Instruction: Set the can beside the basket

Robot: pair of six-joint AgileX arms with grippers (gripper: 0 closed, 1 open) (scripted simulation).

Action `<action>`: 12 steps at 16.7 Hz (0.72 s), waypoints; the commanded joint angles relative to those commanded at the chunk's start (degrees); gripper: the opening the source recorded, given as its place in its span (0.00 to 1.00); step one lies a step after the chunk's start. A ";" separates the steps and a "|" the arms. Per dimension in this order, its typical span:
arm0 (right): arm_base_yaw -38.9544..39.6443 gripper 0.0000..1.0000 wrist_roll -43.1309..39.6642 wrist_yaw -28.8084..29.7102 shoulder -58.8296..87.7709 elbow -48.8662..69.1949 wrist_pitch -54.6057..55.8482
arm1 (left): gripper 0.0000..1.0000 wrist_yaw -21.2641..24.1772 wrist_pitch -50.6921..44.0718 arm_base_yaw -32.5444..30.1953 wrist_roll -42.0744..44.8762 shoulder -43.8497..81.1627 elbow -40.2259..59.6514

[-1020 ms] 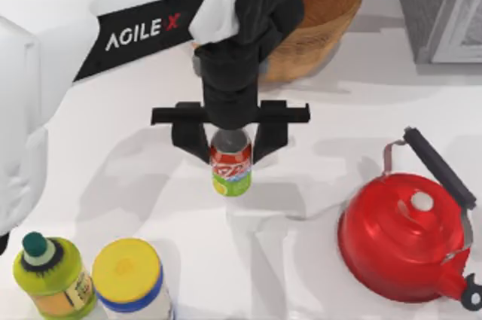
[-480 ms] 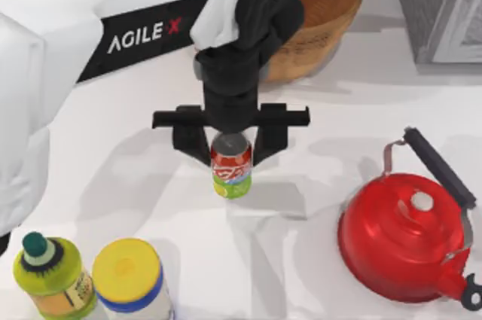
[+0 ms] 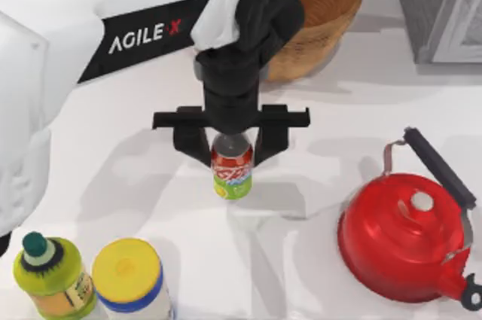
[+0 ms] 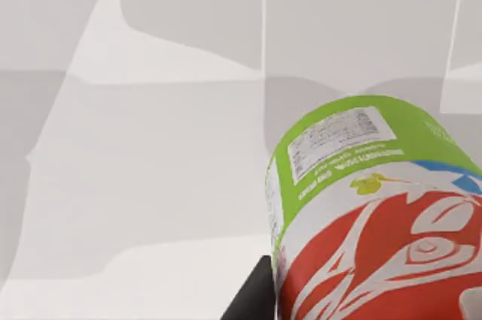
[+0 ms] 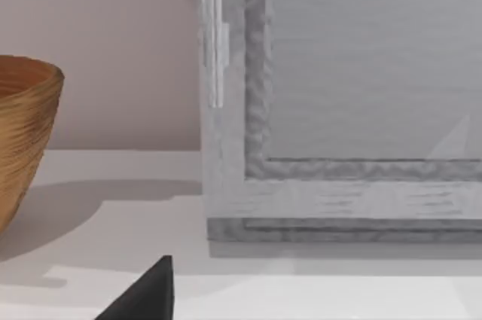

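Observation:
The can [image 3: 232, 168], silver-topped with a red body and lime-green bottom, stands upright near the middle of the table. My left gripper [image 3: 232, 147] comes down over it from above, its black fingers [image 3: 197, 147] pressed against both sides, shut on the can. In the left wrist view the can [image 4: 369, 222] looms close, with a dark finger [image 4: 248, 301] against its side and the white table behind it. The wicker basket [image 3: 331, 4] sits at the back, a short way behind the can and to its right. A dark part of my right gripper [image 5: 143, 294] faces the basket [image 5: 22, 139] from the right.
A red kettle [image 3: 410, 237] with a black handle stands at the front right. A green bottle [image 3: 49, 275] and a yellow-lidded jar [image 3: 132, 278] stand at the front left. A grey framed cabinet [image 3: 440, 7] fills the back right corner.
The left gripper and the can have edged very slightly toward the table's front. The grip on the can looks the same.

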 joint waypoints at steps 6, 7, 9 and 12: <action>0.00 1.00 0.00 0.00 0.00 0.00 0.00 | 1.00 0.00 0.00 0.00 0.00 0.00 0.00; 0.00 1.00 0.00 0.00 0.00 0.00 0.00 | 1.00 0.00 0.00 0.00 0.00 0.00 0.00; 0.00 1.00 0.00 0.00 0.00 0.00 0.00 | 1.00 0.00 0.00 0.00 0.00 0.00 0.00; 0.00 1.00 0.00 0.00 0.00 0.00 0.00 | 1.00 0.00 0.00 0.00 0.00 0.00 0.00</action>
